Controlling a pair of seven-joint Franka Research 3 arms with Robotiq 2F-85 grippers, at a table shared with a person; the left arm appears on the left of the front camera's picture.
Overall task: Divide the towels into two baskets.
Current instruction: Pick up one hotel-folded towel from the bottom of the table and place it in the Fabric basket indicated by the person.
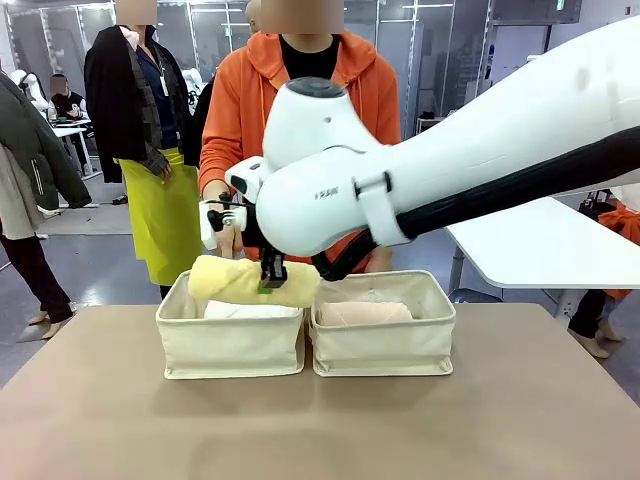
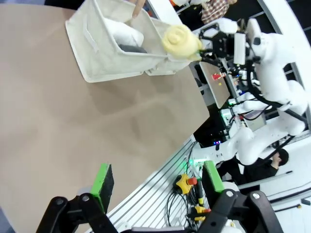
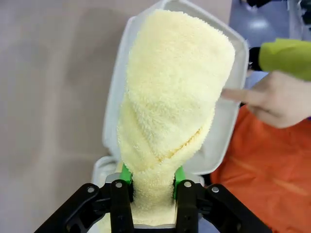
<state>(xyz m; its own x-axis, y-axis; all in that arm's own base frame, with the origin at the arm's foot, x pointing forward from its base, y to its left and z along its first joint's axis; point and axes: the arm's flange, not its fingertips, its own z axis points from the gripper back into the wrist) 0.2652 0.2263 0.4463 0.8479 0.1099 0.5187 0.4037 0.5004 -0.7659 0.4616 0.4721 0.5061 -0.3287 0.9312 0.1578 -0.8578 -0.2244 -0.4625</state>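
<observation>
The right gripper (image 1: 272,280) holds the pale yellow towel (image 1: 252,281) up in the air. Its two green fingers (image 3: 127,175) are squeezed tight on the roll, one on each side. In the front view the roll lies flat over the back of the left basket (image 1: 230,342). Its right end sticks out toward 3 o'clock, over the gap between the two baskets.

The white towel (image 1: 250,311) lies down inside the left basket. In the left wrist view a dark grey towel (image 2: 131,48) peeks out beside it. The pale pink towel (image 1: 364,313) lies in the right basket (image 1: 384,345). The two baskets stand side by side on the brown table (image 1: 320,420), almost touching.

A person in an orange top stands at 12 o'clock, behind the baskets. The person's hand (image 3: 265,100) points a finger at the far end of the yellow roll.

The left gripper (image 2: 158,187) hangs over the table's near edge, far from the baskets. Its fingers are wide apart and hold nothing.
</observation>
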